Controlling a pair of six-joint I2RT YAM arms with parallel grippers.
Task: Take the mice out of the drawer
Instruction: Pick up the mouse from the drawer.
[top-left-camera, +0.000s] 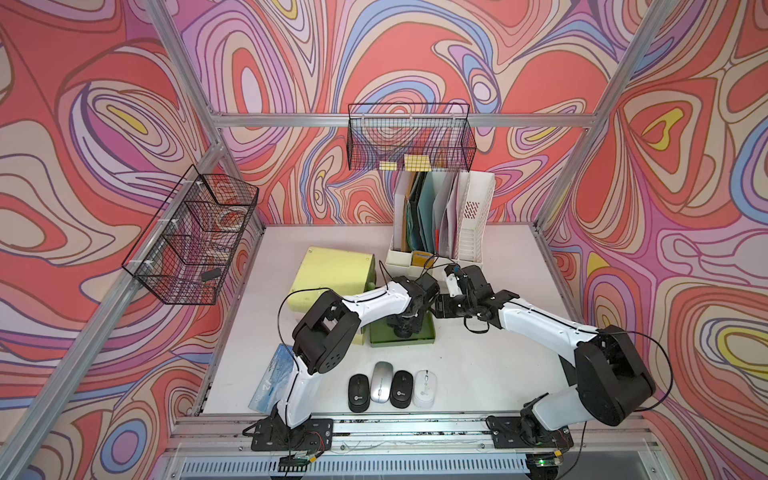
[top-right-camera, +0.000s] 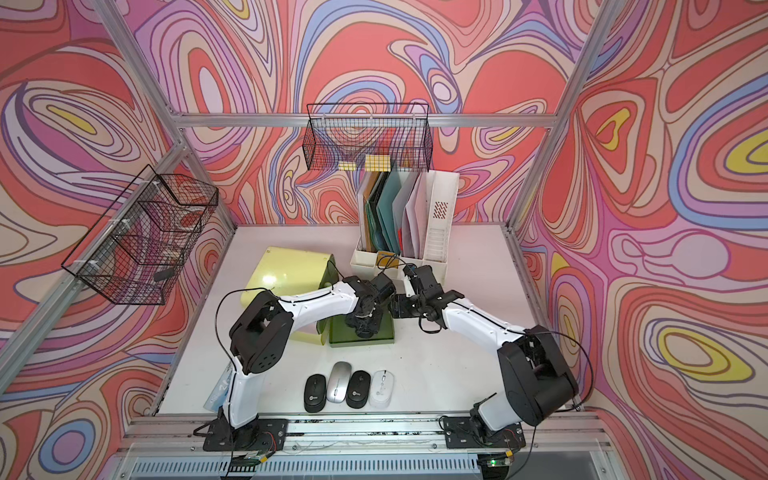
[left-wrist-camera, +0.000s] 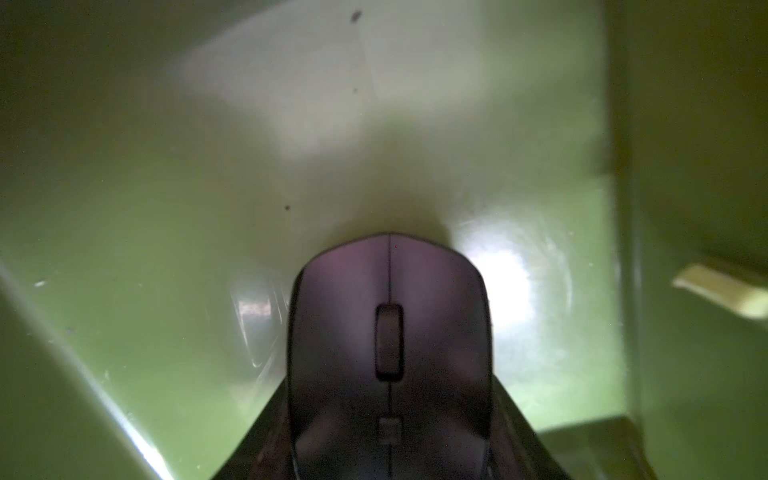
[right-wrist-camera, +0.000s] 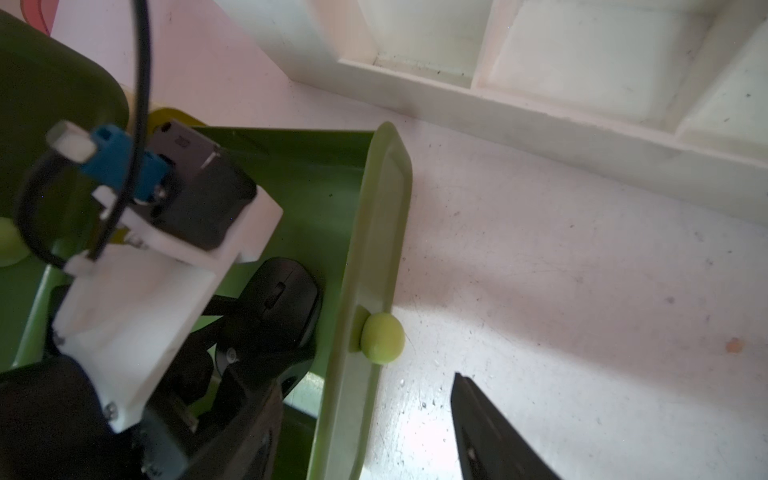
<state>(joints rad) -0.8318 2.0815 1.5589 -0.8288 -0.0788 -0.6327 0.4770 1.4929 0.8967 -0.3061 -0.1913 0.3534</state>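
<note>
Four out, one to go? Report. (desk)

Confirmed. Step 1: left gripper (left-wrist-camera: 390, 374) reaches into the green drawer (right-wrist-camera: 374, 232) and is clamped on the flanks of the last black mouse (left-wrist-camera: 390, 316), which is inside the drawer; lift-out not yet done. Step 2: right gripper (top-left-camera: 440, 308) sits just beside the drawer front, near its knob (right-wrist-camera: 381, 338). Its jaws are apart. Step 3: behind the left gripper, toward the arm bases, four lie side by side on the table (top-left-camera: 478, 361): first black mouse (top-left-camera: 358, 392), silver mouse (top-left-camera: 382, 381), second black mouse (top-left-camera: 402, 388), white mouse (top-left-camera: 424, 388). (operator)

Surface and room? (desk)

White table, scuffed and speckled. Beyond both grippers I see a file rack (top-left-camera: 478, 208), then wire baskets (top-left-camera: 409, 141) on the frame, then swirl-patterned walls (top-left-camera: 415, 50). (operator)
</note>
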